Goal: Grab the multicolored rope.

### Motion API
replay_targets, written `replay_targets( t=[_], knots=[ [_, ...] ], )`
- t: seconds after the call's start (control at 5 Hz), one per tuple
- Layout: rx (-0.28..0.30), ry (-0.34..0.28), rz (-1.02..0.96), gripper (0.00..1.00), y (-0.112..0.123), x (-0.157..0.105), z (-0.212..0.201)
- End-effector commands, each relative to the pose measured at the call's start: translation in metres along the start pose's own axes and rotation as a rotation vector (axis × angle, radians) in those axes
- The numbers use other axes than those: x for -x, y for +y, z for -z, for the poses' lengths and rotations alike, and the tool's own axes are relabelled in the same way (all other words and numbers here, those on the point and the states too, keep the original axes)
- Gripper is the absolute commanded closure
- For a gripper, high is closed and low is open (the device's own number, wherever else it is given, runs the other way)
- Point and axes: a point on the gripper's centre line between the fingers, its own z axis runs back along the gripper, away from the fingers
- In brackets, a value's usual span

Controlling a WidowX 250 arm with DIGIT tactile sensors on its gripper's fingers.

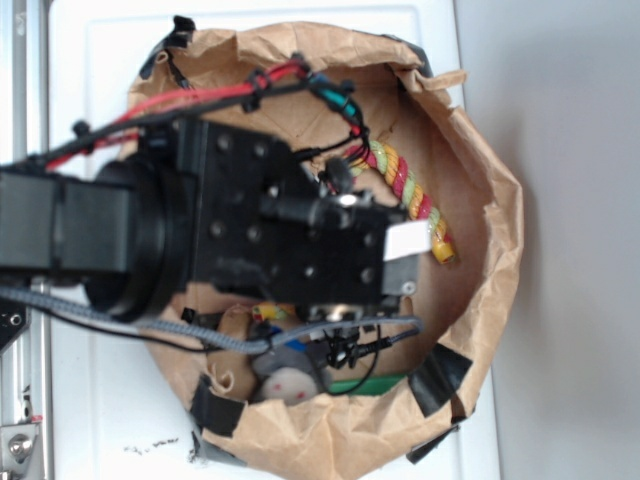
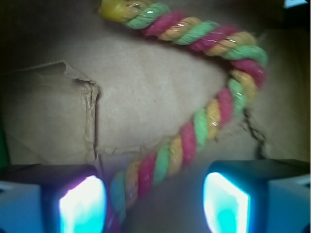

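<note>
The multicolored rope, twisted from red, yellow and green strands, lies bent on brown paper in the wrist view. One yellow end is at the top left; from the bend at the right it runs down between my fingers, close to the left pad. My gripper is open and straddles the rope's lower stretch. In the exterior view the rope shows at the right of the black gripper body and in a short stretch below it, the remainder hidden under the arm.
A crumpled brown paper bag taped with black tape forms a walled nest on a white surface. A small grey plush toy and something green lie at the near side. Red wires and a grey cable trail from the arm.
</note>
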Motion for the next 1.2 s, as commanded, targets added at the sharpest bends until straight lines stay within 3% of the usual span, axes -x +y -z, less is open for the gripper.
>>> replay_targets(
  t=[0.0,0.2,0.4,0.6,1.0],
  knots=[
    [0.096,0.029,-0.255,0.0,0.026,-0.01,-0.014],
    [0.175,-0.011,-0.328,0.0,0.027,-0.012,0.002],
    [0.18,-0.009,-0.285,0.0,0.019,-0.014,0.02],
    [0.124,-0.052,-0.285,0.0,0.009,-0.01,0.045],
    [0.051,-0.067,-0.272,0.0,-0.001,-0.006,0.064]
  ],
)
